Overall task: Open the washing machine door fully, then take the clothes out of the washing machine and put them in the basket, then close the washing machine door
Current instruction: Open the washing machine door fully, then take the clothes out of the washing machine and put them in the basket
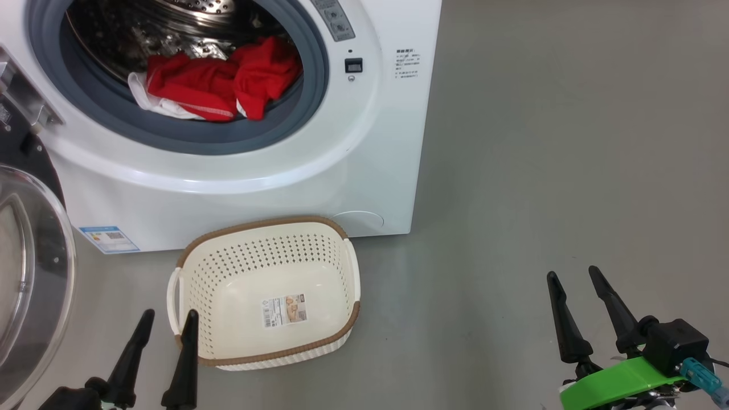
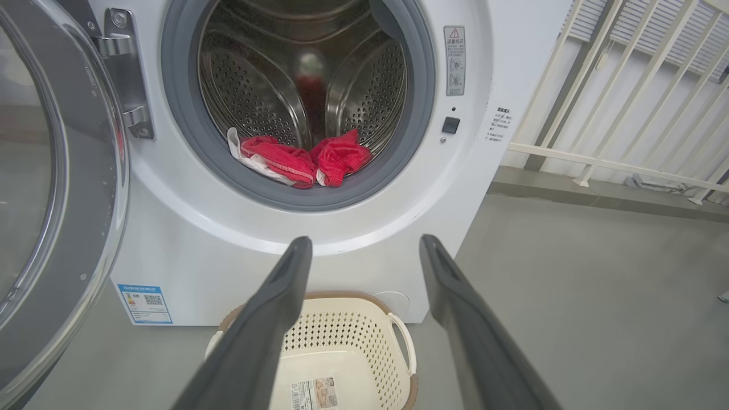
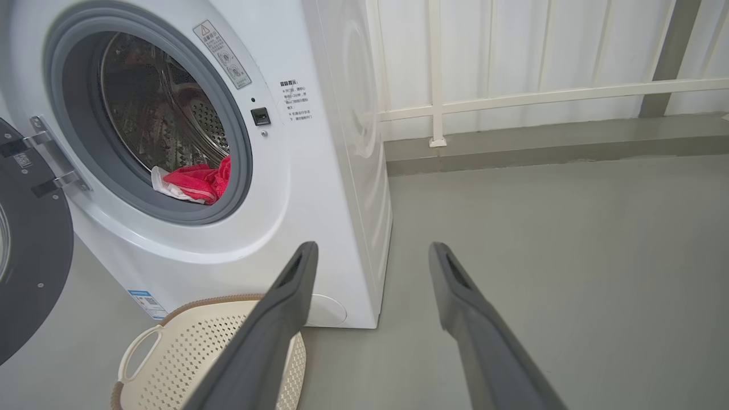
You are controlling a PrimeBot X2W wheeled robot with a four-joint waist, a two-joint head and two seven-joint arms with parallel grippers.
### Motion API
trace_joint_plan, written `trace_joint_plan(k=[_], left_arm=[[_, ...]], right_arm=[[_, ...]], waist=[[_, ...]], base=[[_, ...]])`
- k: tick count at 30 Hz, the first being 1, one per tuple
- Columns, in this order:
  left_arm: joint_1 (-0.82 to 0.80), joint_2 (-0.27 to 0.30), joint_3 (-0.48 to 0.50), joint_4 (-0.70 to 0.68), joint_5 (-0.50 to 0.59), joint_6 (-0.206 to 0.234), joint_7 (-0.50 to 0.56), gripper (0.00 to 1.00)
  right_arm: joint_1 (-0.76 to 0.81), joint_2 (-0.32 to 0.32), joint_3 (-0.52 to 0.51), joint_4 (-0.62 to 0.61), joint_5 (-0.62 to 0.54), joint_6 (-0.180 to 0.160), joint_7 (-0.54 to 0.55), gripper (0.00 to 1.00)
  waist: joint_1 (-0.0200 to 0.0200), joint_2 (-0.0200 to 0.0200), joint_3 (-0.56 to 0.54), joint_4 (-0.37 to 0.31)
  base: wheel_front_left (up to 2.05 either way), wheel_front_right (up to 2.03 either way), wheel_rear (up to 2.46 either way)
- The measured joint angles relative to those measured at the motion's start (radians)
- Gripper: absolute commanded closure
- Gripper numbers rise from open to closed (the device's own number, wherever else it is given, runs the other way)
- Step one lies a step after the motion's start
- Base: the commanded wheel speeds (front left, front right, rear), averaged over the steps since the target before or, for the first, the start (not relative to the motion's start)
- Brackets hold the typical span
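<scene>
**Grey floor, door open, clothes waiting in the drum**

Grey smooth floor (image 1: 541, 142), white railing (image 2: 626, 85) behind. Big white front-loading washing machine (image 1: 239, 182) has its round black-rimmed glass door (image 1: 34, 273) swung out to the robot's left; looks fully open to me. Bright red fabric clothes with white trim (image 1: 216, 82) lie bunched at the front of the perforated steel drum (image 1: 188, 23), lapping onto the grey-blue rubber ring (image 1: 188, 139). Small cream perforated plastic basket (image 1: 262, 225) sits on the floor just in front of the machine, no clothes in it.

Left gripper (image 1: 171, 314) hovers by the basket's left handle, right gripper (image 1: 572, 272) well off to the right. Both have fingers apart, holding nothing.

Clothes should be light, limp and drapey, and may drag on the ring. I'd pinch the high red fold mid-bundle, not the loose white edge.
</scene>
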Motion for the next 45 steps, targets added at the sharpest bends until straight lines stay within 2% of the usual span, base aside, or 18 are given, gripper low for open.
trace_joint_plan(k=[15, 33, 45], left_arm=[[-0.006, 0.006, -0.001, -0.006, -0.013, 0.000, 0.000, 0.00], [-0.032, 0.015, -0.008, -0.009, -0.033, 0.000, 0.000, 0.00], [-0.032, 0.015, -0.012, -0.002, -0.032, 0.000, 0.000, 0.00]], right_arm=[[-0.001, 0.000, 0.001, -0.005, 0.000, 0.000, 0.000, 0.00], [-0.010, 0.001, 0.012, -0.006, 0.001, 0.000, 0.000, 0.00], [-0.012, 0.001, 0.014, -0.006, 0.001, 0.000, 0.000, 0.00]], waist=[[0.0000, 0.0000, 0.020, 0.010], [0.0000, 0.0000, 0.038, 0.012], [0.0000, 0.0000, 0.053, 0.019]], base=[[0.07, -0.08, 0.01], [1.13, -1.13, 0.00], [0.14, -0.14, 0.00]])
